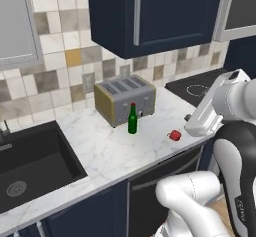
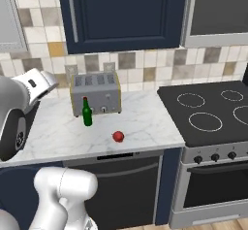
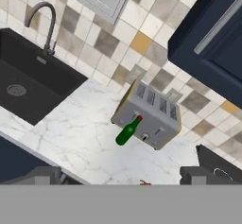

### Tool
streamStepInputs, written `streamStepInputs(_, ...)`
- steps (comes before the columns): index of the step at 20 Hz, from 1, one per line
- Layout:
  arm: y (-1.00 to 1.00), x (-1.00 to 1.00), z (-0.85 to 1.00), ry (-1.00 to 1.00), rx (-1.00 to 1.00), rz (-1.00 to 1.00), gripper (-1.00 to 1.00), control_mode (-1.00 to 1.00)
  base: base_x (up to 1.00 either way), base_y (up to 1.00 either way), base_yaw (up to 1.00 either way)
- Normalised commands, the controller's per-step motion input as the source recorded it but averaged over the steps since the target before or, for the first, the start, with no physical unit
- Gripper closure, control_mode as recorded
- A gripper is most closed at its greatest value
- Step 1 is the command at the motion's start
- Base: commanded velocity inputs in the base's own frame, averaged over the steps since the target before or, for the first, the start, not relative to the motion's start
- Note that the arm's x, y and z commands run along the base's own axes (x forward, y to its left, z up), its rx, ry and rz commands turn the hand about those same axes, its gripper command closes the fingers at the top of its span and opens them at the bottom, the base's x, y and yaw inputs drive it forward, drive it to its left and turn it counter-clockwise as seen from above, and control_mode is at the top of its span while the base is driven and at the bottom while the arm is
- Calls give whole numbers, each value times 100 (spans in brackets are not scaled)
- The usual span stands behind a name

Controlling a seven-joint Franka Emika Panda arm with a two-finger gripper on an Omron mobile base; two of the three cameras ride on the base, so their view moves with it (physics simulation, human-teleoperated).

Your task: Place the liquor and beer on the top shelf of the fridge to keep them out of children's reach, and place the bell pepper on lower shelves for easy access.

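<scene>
I see the beer [image 1: 132, 119] — slim green glass, red cap — upright on the veined marble counter [image 1: 100, 151], just in front of the boxy metal toaster [image 1: 125, 100]. The bell pepper [image 1: 175, 135], small and round, lies nearby. The gripper [image 3: 121, 179] stands wide, empty — fingertips cut off.

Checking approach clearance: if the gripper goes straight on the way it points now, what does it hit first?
Probably the beer, standing just in front of the toaster near the middle of the hand view. The open gripper is well back, so depth is unclear; it could miss and reach the counter.
</scene>
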Motion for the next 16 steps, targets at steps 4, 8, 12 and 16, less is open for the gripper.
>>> streamStepInputs(4,0,0,0,0,0,0,-100,100,18,31,-14)
streamStepInputs(8,2,0,-1,0,0,-2,-100,-100,0,15,-8)
streamStepInputs(12,0,11,-6,0,0,-8,-100,-100,0,0,0)
streamStepInputs(16,-1,31,-25,0,2,-5,-100,-100,0,0,0)
